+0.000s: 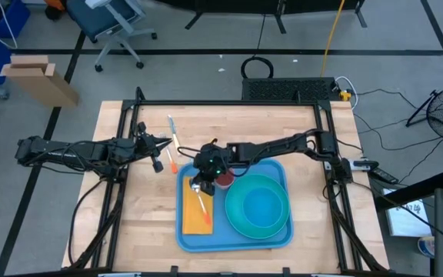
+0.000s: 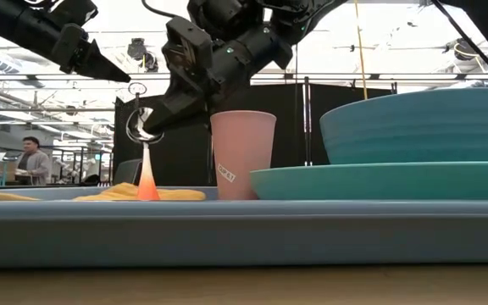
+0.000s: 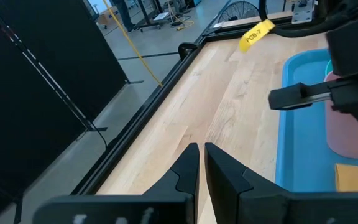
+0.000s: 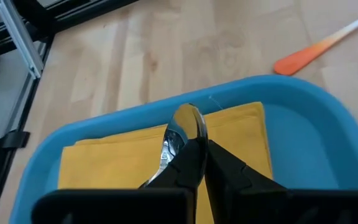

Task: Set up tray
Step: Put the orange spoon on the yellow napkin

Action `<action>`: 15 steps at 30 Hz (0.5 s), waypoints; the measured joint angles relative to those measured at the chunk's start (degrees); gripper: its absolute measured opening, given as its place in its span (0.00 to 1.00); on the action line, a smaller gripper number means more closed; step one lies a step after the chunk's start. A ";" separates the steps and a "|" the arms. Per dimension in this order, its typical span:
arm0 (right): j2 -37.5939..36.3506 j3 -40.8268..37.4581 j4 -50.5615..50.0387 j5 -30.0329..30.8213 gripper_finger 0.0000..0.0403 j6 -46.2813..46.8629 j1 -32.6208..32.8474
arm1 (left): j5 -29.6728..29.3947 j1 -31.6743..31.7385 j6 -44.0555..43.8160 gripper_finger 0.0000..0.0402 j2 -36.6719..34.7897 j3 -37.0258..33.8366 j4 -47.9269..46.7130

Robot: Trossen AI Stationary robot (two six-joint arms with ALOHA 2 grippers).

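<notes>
Spoon sits pinched by its bowl in the right gripper, handle down on the yellow napkin in the tray beneath. Released tilted, it could topple toward the pink cup alongside. Left gripper waits closed, well apart.

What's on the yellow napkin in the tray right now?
On the yellow napkin an orange-handled spoon stands on end, held by the right gripper. The gripper hides part of the napkin.

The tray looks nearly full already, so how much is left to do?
On the tray already: yellow napkin, pink cup, teal plate with bowl. The right gripper holds a spoon over the napkin. Two utensils remain on the table beside the left gripper.
</notes>
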 joint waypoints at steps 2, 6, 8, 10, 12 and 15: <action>0.00 0.00 0.00 0.15 0.03 -0.29 -0.13 | 0.00 0.00 0.00 0.08 0.00 0.00 0.00; 0.00 0.00 -0.35 1.57 0.03 -2.17 -0.14 | 0.01 0.00 0.16 0.08 0.00 0.00 0.00; 0.00 0.00 -0.42 1.64 0.03 -2.82 -0.10 | 0.01 0.00 0.28 0.08 0.00 0.00 0.00; 0.00 0.00 -0.63 2.49 0.03 -2.91 -0.10 | 0.01 -0.02 0.24 0.08 0.00 0.00 0.00; 0.00 0.00 -1.04 3.48 0.04 -3.09 -0.10 | 0.01 -0.02 0.26 0.08 0.00 0.00 0.00; 0.00 0.00 -1.57 5.60 0.06 -4.05 -0.10 | 0.01 -0.02 0.26 0.08 0.00 0.00 0.00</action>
